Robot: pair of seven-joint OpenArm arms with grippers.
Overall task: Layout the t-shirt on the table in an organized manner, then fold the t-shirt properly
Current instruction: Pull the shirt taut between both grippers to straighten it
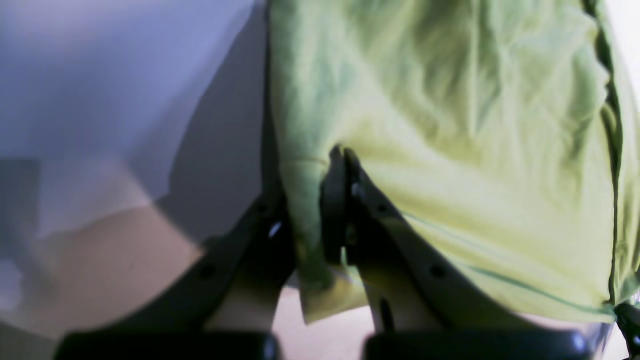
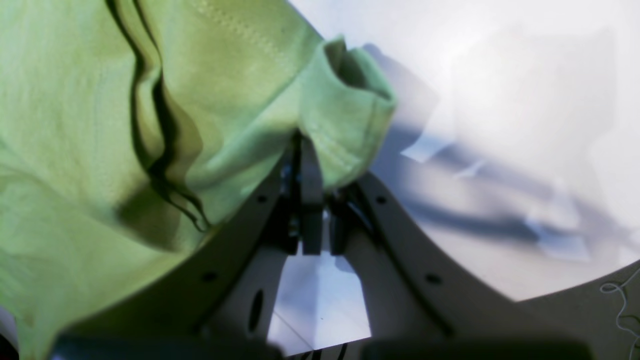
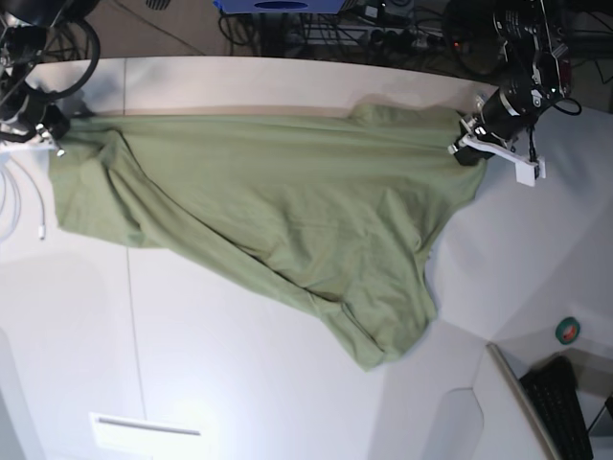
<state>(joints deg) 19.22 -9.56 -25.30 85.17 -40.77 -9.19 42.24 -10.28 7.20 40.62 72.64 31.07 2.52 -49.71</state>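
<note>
The olive-green t-shirt (image 3: 268,201) is stretched wide across the back of the white table (image 3: 192,364), its far edge pulled straight and a crumpled point trailing toward the front right. My left gripper (image 3: 466,149) is shut on the shirt's right end; in the left wrist view its tips (image 1: 342,155) pinch a hemmed edge of the shirt (image 1: 450,125). My right gripper (image 3: 56,139) is shut on the shirt's left end; in the right wrist view it (image 2: 301,142) bites just under a hemmed cuff of the shirt (image 2: 350,100).
A thin dark seam (image 3: 129,316) runs down the table. White cables (image 3: 19,201) lie at the left edge. A green tape roll (image 3: 569,331) and a black keyboard (image 3: 560,393) sit off the table's curved front right edge. Cables and gear crowd the back.
</note>
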